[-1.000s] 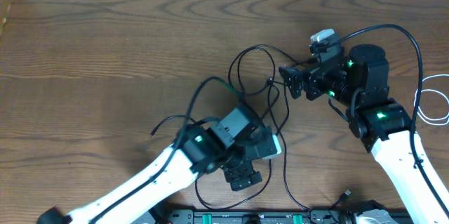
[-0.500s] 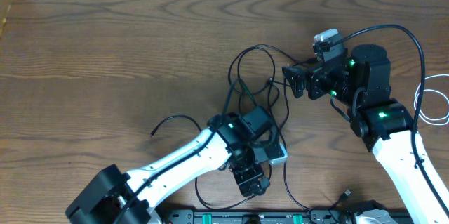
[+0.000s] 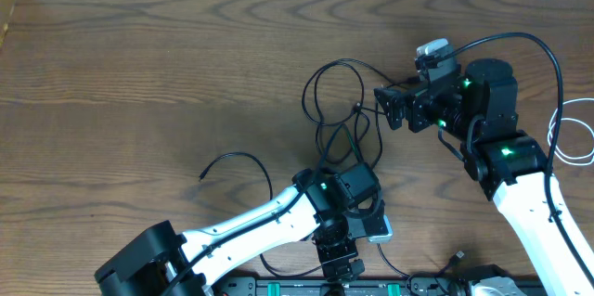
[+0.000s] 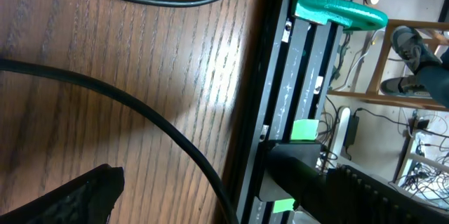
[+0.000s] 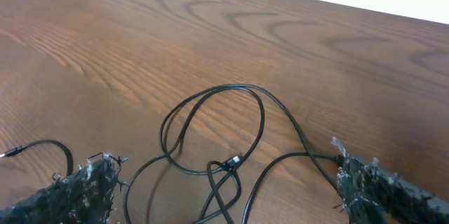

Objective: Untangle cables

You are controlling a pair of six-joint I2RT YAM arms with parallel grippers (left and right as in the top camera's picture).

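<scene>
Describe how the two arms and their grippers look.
The left arm and right arm have white link shells and black joint housings with small green lights. The left gripper and right gripper are black, with two rough-textured fingers. A thick black cable loops over the right arm, and a grey camera sits at its wrist.

Long cable (image 3: 339, 62) looped on the table (image 3: 139, 73) between left arm (image 3: 260, 226) and right arm (image 3: 520, 175); short cable (image 3: 557, 138) at the right edge.
</scene>
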